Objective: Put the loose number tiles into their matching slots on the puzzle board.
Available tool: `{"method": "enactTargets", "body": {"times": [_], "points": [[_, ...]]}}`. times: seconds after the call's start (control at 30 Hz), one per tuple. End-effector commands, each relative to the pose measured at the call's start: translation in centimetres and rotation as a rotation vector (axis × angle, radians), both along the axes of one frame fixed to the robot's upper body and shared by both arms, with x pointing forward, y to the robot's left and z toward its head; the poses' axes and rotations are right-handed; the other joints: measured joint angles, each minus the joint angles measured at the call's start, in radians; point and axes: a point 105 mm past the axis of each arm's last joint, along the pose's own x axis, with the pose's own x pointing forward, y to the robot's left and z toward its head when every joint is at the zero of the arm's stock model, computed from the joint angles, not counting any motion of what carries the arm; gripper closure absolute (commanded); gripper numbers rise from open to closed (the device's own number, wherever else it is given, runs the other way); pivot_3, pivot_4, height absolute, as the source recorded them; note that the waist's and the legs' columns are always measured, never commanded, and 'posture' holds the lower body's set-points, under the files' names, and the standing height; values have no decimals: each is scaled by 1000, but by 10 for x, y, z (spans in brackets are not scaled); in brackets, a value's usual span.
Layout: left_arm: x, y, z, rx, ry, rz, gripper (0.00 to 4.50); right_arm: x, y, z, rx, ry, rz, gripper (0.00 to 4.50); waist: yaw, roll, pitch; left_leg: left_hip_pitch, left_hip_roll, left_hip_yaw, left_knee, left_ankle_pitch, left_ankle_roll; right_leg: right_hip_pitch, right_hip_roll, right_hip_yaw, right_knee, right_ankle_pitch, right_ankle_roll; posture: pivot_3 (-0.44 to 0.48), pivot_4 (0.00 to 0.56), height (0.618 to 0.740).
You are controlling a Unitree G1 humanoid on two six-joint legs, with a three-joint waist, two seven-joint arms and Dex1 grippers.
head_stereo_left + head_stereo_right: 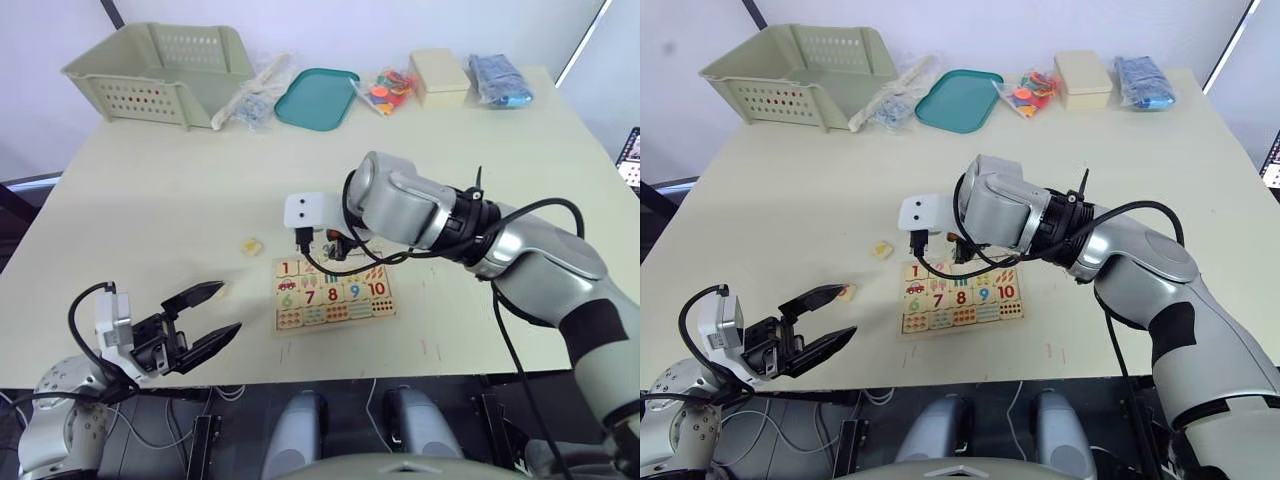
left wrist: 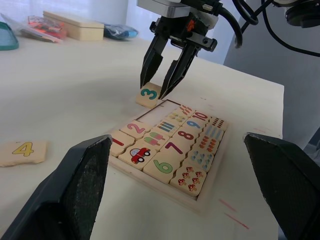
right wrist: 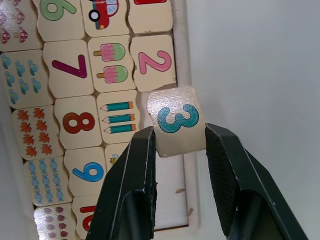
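Gripping the small pale-wood tile with a teal 3 (image 3: 177,125), the right gripper (image 3: 177,150) hovered over the pale-wood puzzle board's (image 1: 333,297) far rim; the left gripper (image 1: 205,318), fingers apart, held nothing near the 4 tile (image 2: 22,151).

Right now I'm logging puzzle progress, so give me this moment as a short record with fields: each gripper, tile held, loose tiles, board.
right gripper: fingers shut on the 3 tile, at the puzzle board's far rim
3 tile: tilted over the rim beside the empty slot next to the 2, not seated
left gripper: open, empty, near the table's front edge
4 tile: loose on the table, off the board
another loose tile: on the table; numeral unreadable
board: 1 and 2 seated, 6 to 10 seated
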Motion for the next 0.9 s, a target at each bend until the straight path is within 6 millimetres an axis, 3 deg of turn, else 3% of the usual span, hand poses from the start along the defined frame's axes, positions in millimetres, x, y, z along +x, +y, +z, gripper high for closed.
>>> {"method": "enactTargets", "body": {"times": [0.03,0.9], "points": [[-2,-1,8,10,-30,-4,0,-2,6,9,18,-15,22,3603,0,0,0,0,0,0,0,0,0,0,0,0,0,0,0,0,150,740],[-2,-2,10,9,-24,-7,0,3,2,-5,43,44,-60,3603,0,0,0,0,-1,0,-3,0,0,-1,-2,0,0,0,0,0,150,740]]}}
